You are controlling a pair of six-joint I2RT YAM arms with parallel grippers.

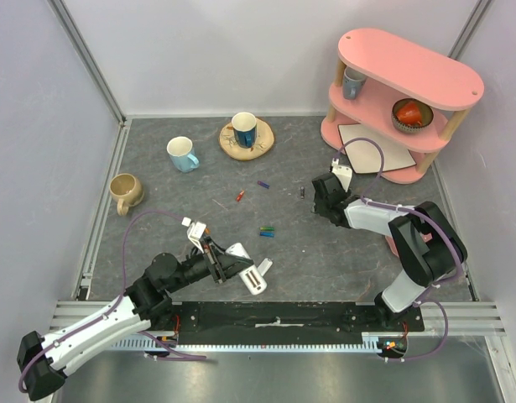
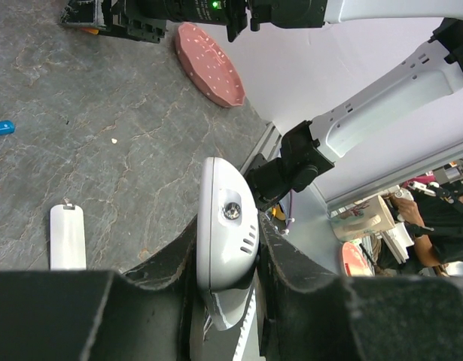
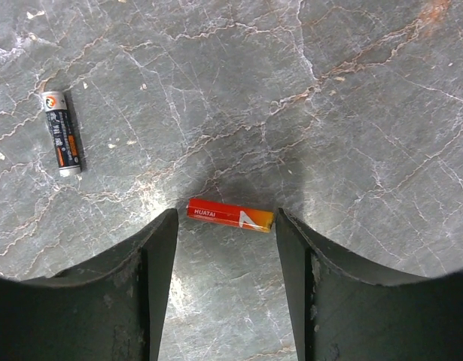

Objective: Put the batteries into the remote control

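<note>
My left gripper (image 1: 231, 257) is shut on the white remote control (image 1: 251, 277) and holds it high over the table at the near middle. In the left wrist view, the remote control's (image 2: 226, 226) rounded end sticks up between the two fingers. A white flat cover (image 2: 68, 237) lies beside it. My right gripper (image 3: 227, 226) stands open over a red-orange battery (image 3: 231, 215), which lies crosswise between the fingertips, its right end at the right finger. A dark battery (image 3: 62, 133) lies to its left. Red (image 1: 239, 196), purple (image 1: 263, 184) and green-blue (image 1: 267, 231) batteries lie mid-table.
A tan mug (image 1: 125, 191) and a light blue mug (image 1: 183, 154) stand at the left. A blue cup (image 1: 245, 128) sits on a wooden coaster. The pink shelf (image 1: 400, 101) at the back right holds a cup and a bowl. A pink disc (image 2: 210, 64) lies near the right arm.
</note>
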